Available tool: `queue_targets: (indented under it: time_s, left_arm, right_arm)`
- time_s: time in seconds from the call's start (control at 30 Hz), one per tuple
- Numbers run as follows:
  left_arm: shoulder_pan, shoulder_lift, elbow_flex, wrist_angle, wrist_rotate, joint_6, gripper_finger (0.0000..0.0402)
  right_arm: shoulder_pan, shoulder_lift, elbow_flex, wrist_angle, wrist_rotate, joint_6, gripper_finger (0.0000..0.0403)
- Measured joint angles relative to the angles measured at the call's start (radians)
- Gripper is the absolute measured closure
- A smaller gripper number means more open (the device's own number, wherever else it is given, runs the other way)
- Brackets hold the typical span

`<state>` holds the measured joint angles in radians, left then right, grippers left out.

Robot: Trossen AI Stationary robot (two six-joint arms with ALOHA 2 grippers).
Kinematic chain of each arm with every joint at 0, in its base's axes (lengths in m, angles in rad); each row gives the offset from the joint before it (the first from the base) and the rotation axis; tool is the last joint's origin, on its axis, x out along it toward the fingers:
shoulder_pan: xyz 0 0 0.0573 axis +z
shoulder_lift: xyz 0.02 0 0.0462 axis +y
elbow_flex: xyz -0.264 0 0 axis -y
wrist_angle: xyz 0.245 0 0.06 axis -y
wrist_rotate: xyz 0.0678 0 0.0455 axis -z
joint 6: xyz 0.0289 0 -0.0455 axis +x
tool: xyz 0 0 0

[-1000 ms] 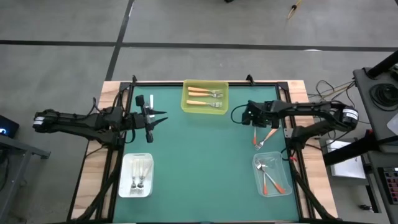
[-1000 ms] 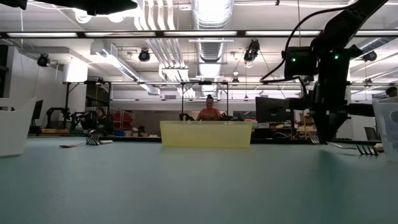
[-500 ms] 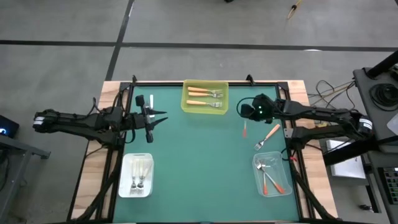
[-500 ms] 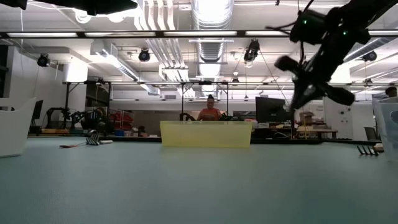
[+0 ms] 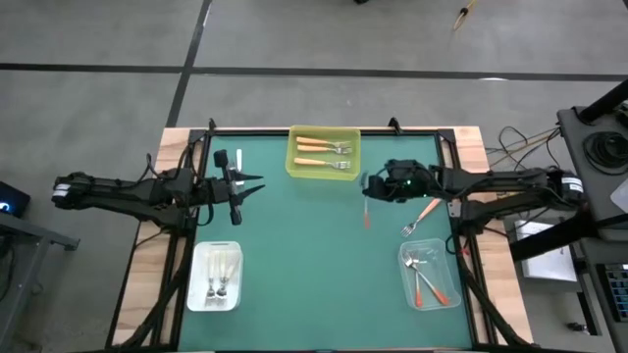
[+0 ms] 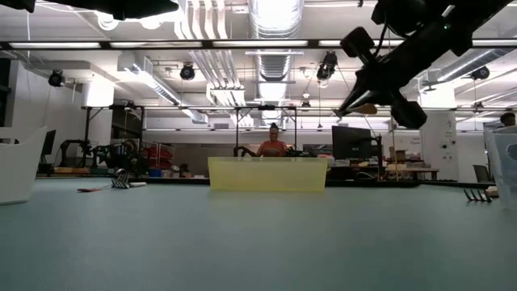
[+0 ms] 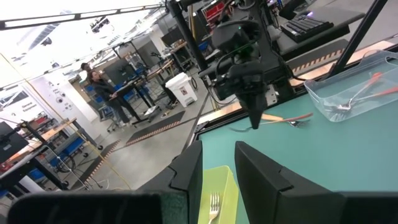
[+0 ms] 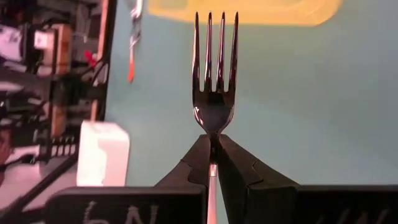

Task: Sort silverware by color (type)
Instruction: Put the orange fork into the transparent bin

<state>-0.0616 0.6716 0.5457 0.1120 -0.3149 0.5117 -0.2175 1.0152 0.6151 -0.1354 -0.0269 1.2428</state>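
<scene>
Metal tines are gleaming in the right wrist view, where the right gripper is pinching a fork at its neck, fingers clamped tight, tines pointing forward. In the high view this gripper is hanging over the green mat just beside the yellow bin, which is holding three light orange forks. One more light orange fork is lying loose on the mat near the clear bin, where red-orange forks are resting. White-handled forks are sitting in the white bin.

Each fork is looking light, stiff and slick along its polished metal, so it is probably liable to twist in a narrow pinch; gripping the plastic handle near the neck seems steadier.

The left gripper is waiting at the mat's left edge, fingers partly apart, holding nothing.
</scene>
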Motion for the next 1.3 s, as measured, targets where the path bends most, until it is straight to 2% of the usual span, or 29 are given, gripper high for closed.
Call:
queue_targets:
  time_s: [0.2,0.37,0.67,0.8,1.03,1.2,1.3]
  left_arm:
    - [0.0,0.0,0.0,0.0,0.0,0.0,0.0325]
    - [0.0,0.0,0.0,0.0,0.0,0.0,0.0325]
    - [0.0,0.0,0.0,-0.001,0.0,0.0,0.0325]
    - [0.0,0.002,0.0,-0.001,0.0,0.0,0.0325]
    - [0.0,0.002,0.0,-0.006,0.0,0.0,0.0325]
    - [0.0,0.005,0.0,-0.009,0.0,0.0,0.0325]
    - [0.0,0.009,0.0,-0.007,0.0,0.0,0.0325]
  right_arm:
    - [0.065,0.039,0.025,0.059,0.002,-0.016,0.0392]
    - [0.101,0.116,0.177,0.029,0.033,-0.118,0.0392]
    - [0.125,0.308,0.539,-0.381,0.054,-0.19,0.0391]
    - [0.145,0.381,0.635,-0.458,0.018,-0.213,0.0391]
    - [0.2,0.439,0.696,-0.531,-0.066,-0.132,0.0391]
    - [0.271,0.436,0.701,-0.578,-0.157,-0.114,0.0391]
    - [0.328,0.429,0.703,-0.646,-0.168,-0.073,0.0391]
